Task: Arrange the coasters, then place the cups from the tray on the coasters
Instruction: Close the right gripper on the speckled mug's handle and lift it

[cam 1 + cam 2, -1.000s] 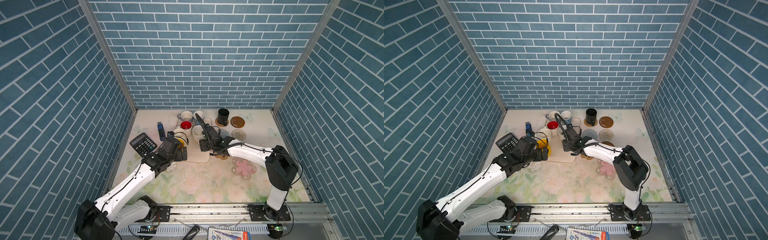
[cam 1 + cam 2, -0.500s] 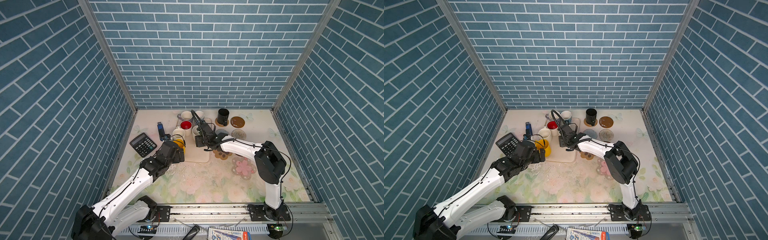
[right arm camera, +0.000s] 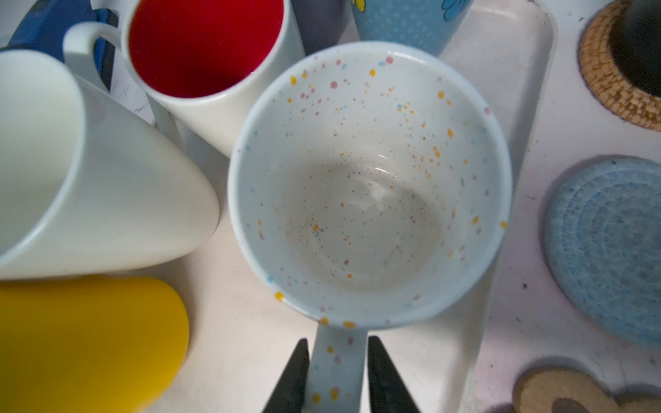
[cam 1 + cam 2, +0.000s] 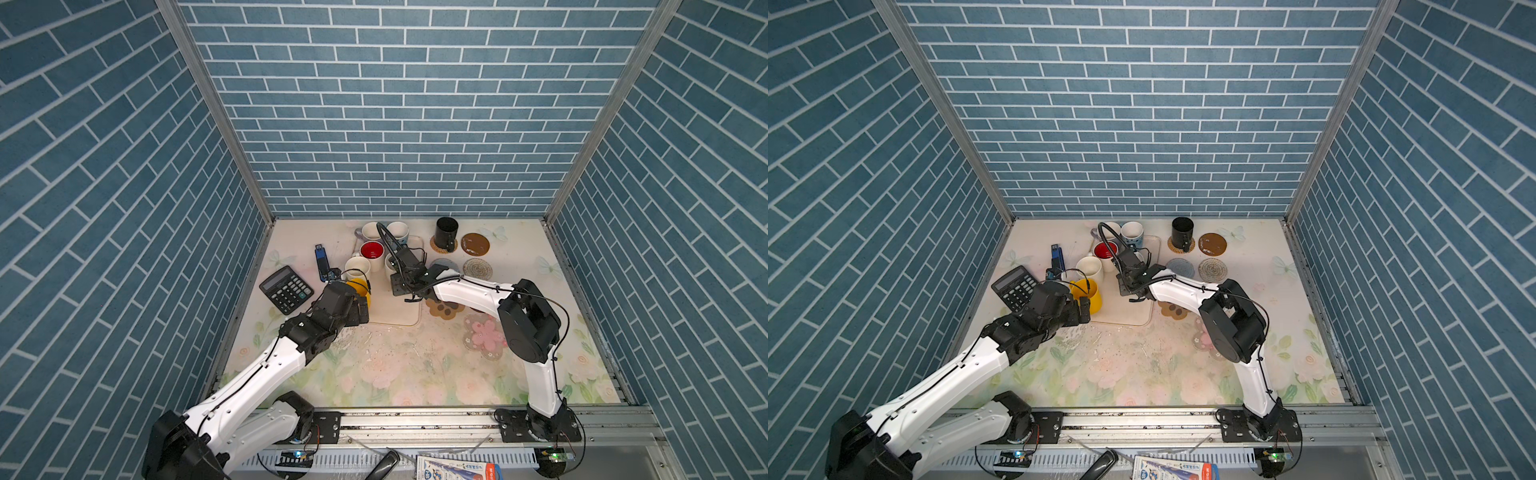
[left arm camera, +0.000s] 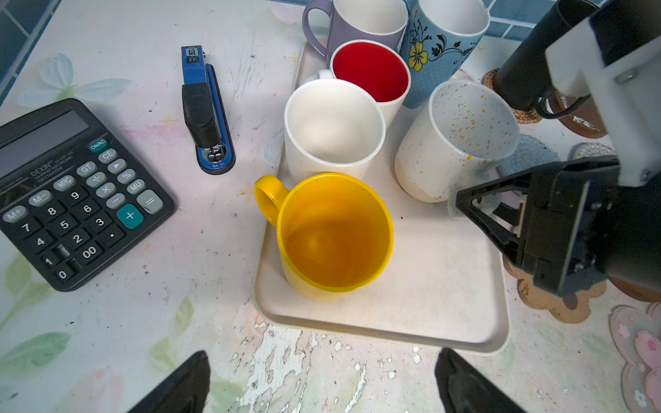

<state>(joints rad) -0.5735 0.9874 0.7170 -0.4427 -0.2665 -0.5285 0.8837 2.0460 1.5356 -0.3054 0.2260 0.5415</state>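
- Plainly, the right end effector (image 3: 337,339) is clenched on the handle (image 3: 338,357) of the speckled white cup (image 3: 368,186), with one finger against each side. The cup stands on the tray (image 5: 429,304), on the side nearest the pale blue coaster (image 3: 608,250).
- The left end effector (image 5: 322,354) is released, its fingers spread wide. It hovers over the surface (image 5: 179,286) just before the tray's near rim, facing the yellow cup (image 5: 332,236) (no contact with it).
- The plain white cup (image 5: 332,125), the red-inside cup (image 5: 372,71) and the light blue flowered cup (image 5: 440,53) also stand on the tray. The lavender-grey cup (image 5: 357,25) sits at its far corner, on or just off the rim; I cannot tell which.
- The black cup (image 4: 446,235) stands on the woven tan coaster (image 4: 436,248), beside a brown disc coaster (image 4: 474,244).
- The whitish woven coaster (image 4: 478,269), the paw-shaped coaster (image 4: 444,309) and the pink flower coaster (image 4: 484,336) lie bare to the right of the tray.
- The calculator (image 5: 71,193) and the blue stapler (image 5: 205,114) lie to its left.
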